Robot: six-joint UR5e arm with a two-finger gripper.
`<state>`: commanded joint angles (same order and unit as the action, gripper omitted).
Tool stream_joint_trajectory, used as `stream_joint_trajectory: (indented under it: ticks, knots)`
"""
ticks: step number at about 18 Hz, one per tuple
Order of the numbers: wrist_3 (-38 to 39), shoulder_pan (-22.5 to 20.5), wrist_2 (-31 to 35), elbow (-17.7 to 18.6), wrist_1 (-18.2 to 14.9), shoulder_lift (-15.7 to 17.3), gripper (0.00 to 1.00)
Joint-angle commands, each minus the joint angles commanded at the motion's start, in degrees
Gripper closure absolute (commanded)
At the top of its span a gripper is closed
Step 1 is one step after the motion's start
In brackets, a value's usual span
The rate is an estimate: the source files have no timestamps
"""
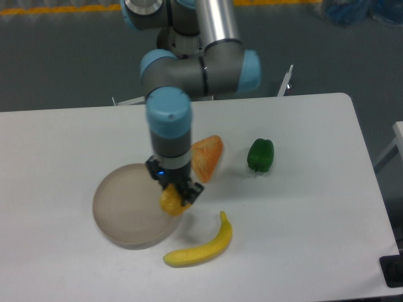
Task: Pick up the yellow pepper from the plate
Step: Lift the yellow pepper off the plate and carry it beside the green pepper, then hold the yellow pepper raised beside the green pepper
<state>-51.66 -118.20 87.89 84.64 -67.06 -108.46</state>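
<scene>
The yellow pepper (170,202) is a small yellow-orange lump seen against the right edge of the round grey-beige plate (126,207). My gripper (176,195) points straight down over it, and its dark fingers sit on either side of the pepper, closed against it. The pepper is lifted well off the plate. The gripper body hides the pepper's top and stem.
An orange wedge-shaped piece (208,157) lies just right of the gripper. A green pepper (260,155) sits further right. A yellow banana (200,245) lies in front of the plate. The white table (302,214) ends at the right and front.
</scene>
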Motion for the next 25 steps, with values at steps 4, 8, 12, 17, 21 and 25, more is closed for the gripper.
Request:
stream_joint_trajectory:
  ticks: [4,8,12,17,21,25]
  knots:
    - [-9.5,-6.7,0.1,0.0,-0.1,1.5,1.00]
    - [-18.4,-13.1,0.1,-0.1,-1.8,1.6,1.00]
    - [-28.4,-16.6,0.1,0.5,-1.8,1.0,0.99]
    - [-35.8,-18.8,0.7,1.4,-2.2,-0.3,0.97]
    - [-35.8,-18.4,0.7,-0.1,-3.7,-2.4,0.98]
    - [-36.8,-18.3,0.6,-0.1,-3.3,-2.6,0.98]
